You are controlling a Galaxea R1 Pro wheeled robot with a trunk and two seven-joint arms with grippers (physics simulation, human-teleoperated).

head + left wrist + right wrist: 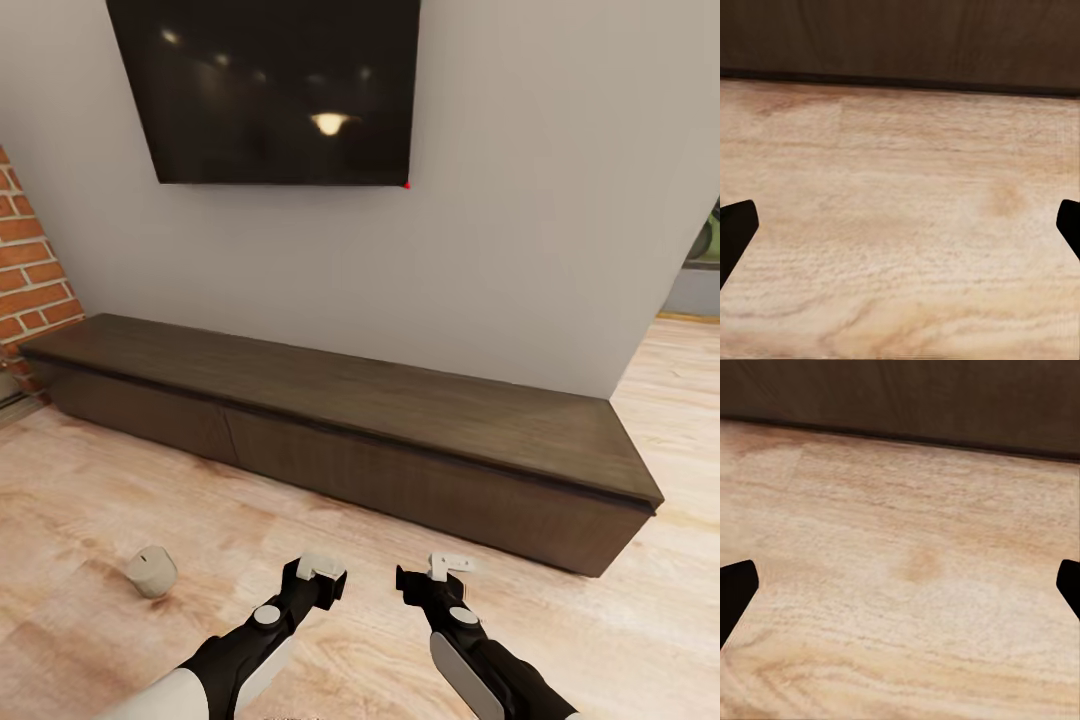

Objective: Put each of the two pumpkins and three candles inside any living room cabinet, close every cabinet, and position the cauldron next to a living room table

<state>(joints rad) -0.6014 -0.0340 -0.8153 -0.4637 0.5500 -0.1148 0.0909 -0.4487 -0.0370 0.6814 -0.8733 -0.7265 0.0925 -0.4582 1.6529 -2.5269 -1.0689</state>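
Observation:
One stubby beige candle (152, 571) lies on the plank floor, to the left of my left gripper and apart from it. The long dark brown cabinet (350, 400) runs along the wall ahead, and the drawer fronts I can see are shut. My left gripper (320, 572) and right gripper (447, 570) hover low over the floor just short of the cabinet, both open and empty. Each wrist view looks past spread fingertips at bare floor and the cabinet front (900, 37) (900, 397). The pumpkins, cauldron and table are out of view.
A black TV (265, 85) hangs on the grey wall above the cabinet. The red brick chimney (30, 260) stands at the cabinet's left end. At the far right the wall ends at an opening (700, 270) where the plank floor (90, 500) carries on.

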